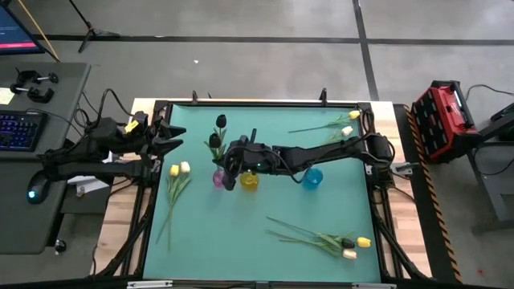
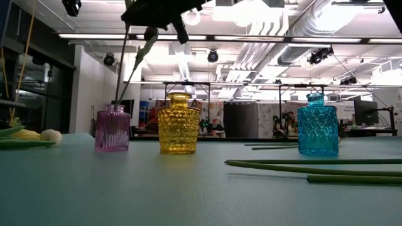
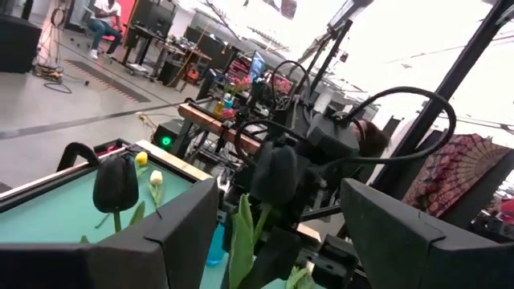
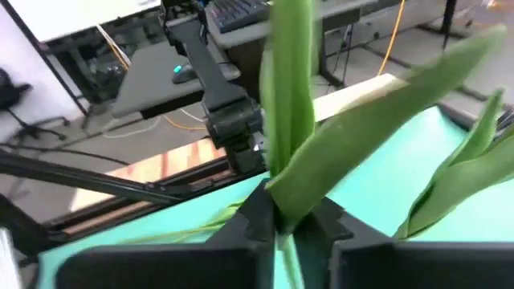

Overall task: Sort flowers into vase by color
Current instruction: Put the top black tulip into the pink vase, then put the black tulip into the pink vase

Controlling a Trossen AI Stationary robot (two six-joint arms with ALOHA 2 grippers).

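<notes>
Three glass vases stand in a row mid-table: pink (image 1: pixel 218 178), yellow (image 1: pixel 250 181) and blue (image 1: pixel 312 178). My right gripper (image 1: pixel 228 164) hangs above the pink vase (image 2: pixel 112 129), shut on a black tulip's green stem (image 4: pixel 283 120). Two black tulip heads (image 1: pixel 221 122) (image 1: pixel 214 140) show just beyond the pink vase. Which of the two heads belongs to the held stem, I cannot tell. A thin stem (image 2: pixel 120 75) runs down into the pink vase's mouth. My left gripper (image 1: pixel 178 138) waits open at the table's left edge, touching nothing. My right gripper pinches the tulip's stem and a leaf base (image 4: pixel 279 210) between its two fingers (image 4: pixel 255 215). The fingers come from the table's right, slanting a little down, and lie across the stem. The stem stands near upright, its lower end (image 2: pixel 117 99) inside the pink vase.
A yellow and a cream tulip (image 1: pixel 178 170) lie at the left of the mat. More tulips lie at the far right (image 1: pixel 341 124) and near right (image 1: pixel 337 242), their stems (image 2: pixel 301 167) along the mat. The mat's near middle is bare.
</notes>
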